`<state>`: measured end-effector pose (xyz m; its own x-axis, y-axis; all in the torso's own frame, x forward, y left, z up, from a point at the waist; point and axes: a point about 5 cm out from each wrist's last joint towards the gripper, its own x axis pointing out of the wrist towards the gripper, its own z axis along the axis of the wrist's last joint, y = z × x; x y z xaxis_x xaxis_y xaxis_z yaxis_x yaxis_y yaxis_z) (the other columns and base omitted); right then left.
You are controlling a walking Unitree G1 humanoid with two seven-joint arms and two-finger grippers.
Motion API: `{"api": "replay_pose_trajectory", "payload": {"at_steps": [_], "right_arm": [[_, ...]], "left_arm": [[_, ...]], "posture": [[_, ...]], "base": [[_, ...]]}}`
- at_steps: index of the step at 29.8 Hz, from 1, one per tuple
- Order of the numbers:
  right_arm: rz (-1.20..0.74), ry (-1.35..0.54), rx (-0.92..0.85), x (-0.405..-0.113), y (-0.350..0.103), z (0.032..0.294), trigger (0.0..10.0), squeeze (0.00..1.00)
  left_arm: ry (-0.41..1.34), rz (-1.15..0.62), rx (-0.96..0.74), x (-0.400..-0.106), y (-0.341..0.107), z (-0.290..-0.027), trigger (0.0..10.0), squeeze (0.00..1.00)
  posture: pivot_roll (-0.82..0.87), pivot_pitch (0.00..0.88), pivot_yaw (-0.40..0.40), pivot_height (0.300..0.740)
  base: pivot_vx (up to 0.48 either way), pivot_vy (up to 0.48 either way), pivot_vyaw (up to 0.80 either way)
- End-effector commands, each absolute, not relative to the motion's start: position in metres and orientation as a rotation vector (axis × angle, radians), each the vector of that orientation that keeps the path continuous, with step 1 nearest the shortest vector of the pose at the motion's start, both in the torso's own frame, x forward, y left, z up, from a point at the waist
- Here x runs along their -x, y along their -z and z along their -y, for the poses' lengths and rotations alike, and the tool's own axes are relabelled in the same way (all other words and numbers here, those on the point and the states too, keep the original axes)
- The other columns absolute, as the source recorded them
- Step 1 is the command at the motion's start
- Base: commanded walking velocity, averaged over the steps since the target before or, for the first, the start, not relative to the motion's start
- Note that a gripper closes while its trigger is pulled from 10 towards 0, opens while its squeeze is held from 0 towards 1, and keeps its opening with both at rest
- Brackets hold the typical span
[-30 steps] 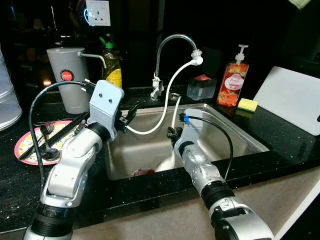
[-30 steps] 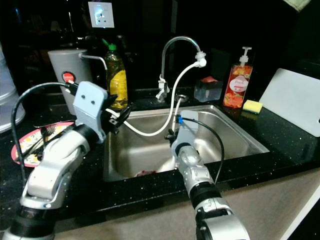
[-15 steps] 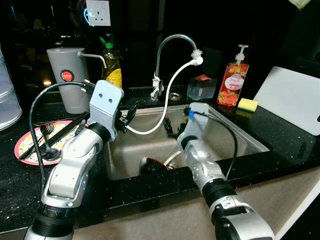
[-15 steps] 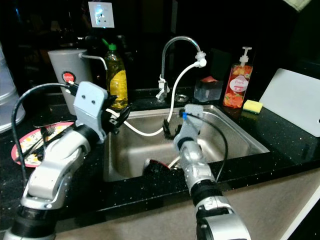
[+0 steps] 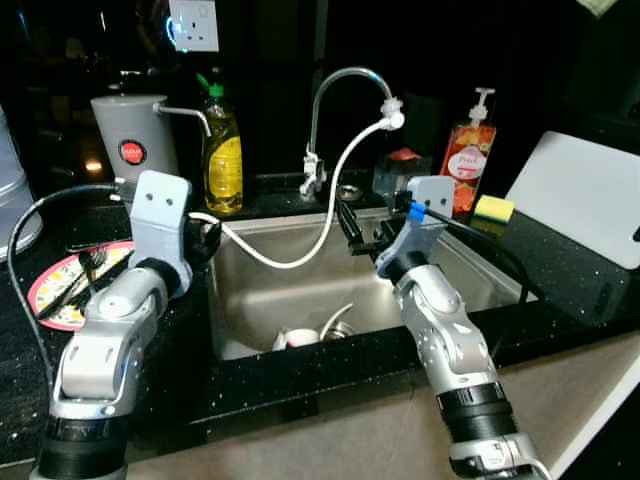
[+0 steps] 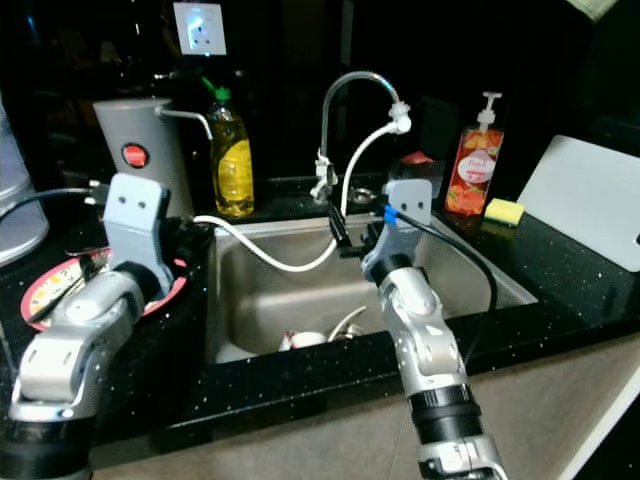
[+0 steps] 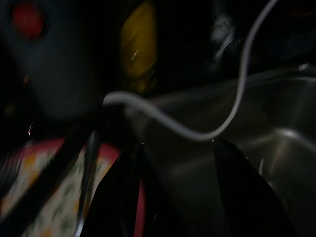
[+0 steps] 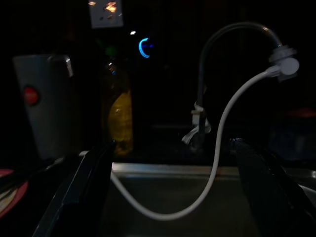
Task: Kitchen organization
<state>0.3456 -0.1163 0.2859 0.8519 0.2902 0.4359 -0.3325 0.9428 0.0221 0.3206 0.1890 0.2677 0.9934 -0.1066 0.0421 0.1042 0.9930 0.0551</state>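
Observation:
My left gripper [image 5: 205, 240] hovers over the counter between the pink-rimmed plate [image 5: 45, 300] and the steel sink [image 5: 270, 295]. Its fingers [image 7: 118, 197] stand open. The free end of the white hose [image 5: 360, 143] from the faucet [image 5: 345, 80] lies by them; I cannot tell whether it touches. My right gripper [image 5: 352, 228] is raised above the sink's middle, open and empty, pointing at the faucet. A white dish with something red [image 5: 298, 338] and a utensil lie at the bottom of the sink. Dark utensils rest on the plate.
At the back stand a grey jug [image 5: 130, 140], a yellow bottle [image 5: 222, 150] and a red soap dispenser [image 5: 465, 165]. A yellow sponge [image 5: 495, 208] and a white cutting board [image 5: 590, 200] are on the right counter.
My right gripper has risen out of the sink basin to above it. My left arm has drawn left toward the plate, and the hose end has followed it.

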Motion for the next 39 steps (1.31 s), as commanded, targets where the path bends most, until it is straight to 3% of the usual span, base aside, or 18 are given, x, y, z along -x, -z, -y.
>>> {"api": "replay_pose_trajectory", "payload": {"at_steps": [1,9,15,24,25,26,30,31,32,39], "right_arm": [[0.414,-0.347,-0.081,-0.34,-0.285,0.117,10.0,0.0],[0.385,-0.342,-0.057,-0.333,-0.283,0.123,10.0,0.0],[0.363,-0.305,-0.075,-0.33,-0.281,0.129,10.0,0.0],[0.37,-0.314,-0.087,-0.329,-0.286,0.125,10.0,0.0],[0.373,-0.312,-0.088,-0.328,-0.287,0.126,10.0,0.0],[0.374,-0.307,-0.087,-0.328,-0.287,0.127,10.0,0.0],[0.371,-0.296,-0.086,-0.327,-0.287,0.129,10.0,0.0],[0.369,-0.293,-0.086,-0.326,-0.287,0.129,10.0,0.0],[0.369,-0.291,-0.086,-0.326,-0.287,0.13,10.0,0.0],[0.363,-0.293,-0.087,-0.327,-0.287,0.13,10.0,0.0]], "left_arm": [[0.059,-0.028,-0.018,-0.319,-0.258,-0.194,10.0,0.0],[-0.028,-0.114,-0.051,-0.319,-0.248,-0.205,10.0,0.0],[-0.091,-0.147,-0.169,-0.325,-0.248,-0.226,10.0,0.0],[-0.085,-0.181,-0.131,-0.355,-0.249,-0.229,10.0,0.0],[-0.077,-0.184,-0.128,-0.357,-0.248,-0.228,10.0,0.07],[-0.064,-0.192,-0.111,-0.359,-0.248,-0.226,10.0,1.0],[-0.051,-0.2,-0.081,-0.365,-0.25,-0.225,10.0,1.0],[-0.054,-0.206,-0.066,-0.367,-0.25,-0.226,10.0,0.2],[-0.06,-0.218,-0.02,-0.369,-0.249,-0.228,10.0,0.0],[-0.076,-0.273,0.057,-0.377,-0.238,-0.237,10.0,0.0]], "posture": [[-0.02,0.035,-0.027,0.74],[-0.02,0.033,-0.023,0.74],[-0.01,0.024,-0.02,0.74],[-0.02,0.025,-0.017,0.74],[-0.02,0.025,-0.014,0.74],[-0.03,0.026,-0.011,0.74],[-0.04,0.026,-0.006,0.74],[-0.04,0.027,-0.005,0.74],[-0.04,0.027,-0.005,0.74],[-0.03,0.028,-0.014,0.74]], "base": [[0.0,0.0,0.0],[0.0,0.0,0.0],[0.0,0.0,0.0],[0.0,0.0,0.0],[0.0,0.0,0.0],[0.0,0.0,0.0],[0.0,0.0,0.0],[0.0,0.0,0.0],[0.0,0.0,0.0],[0.0,0.0,0.0]]}}
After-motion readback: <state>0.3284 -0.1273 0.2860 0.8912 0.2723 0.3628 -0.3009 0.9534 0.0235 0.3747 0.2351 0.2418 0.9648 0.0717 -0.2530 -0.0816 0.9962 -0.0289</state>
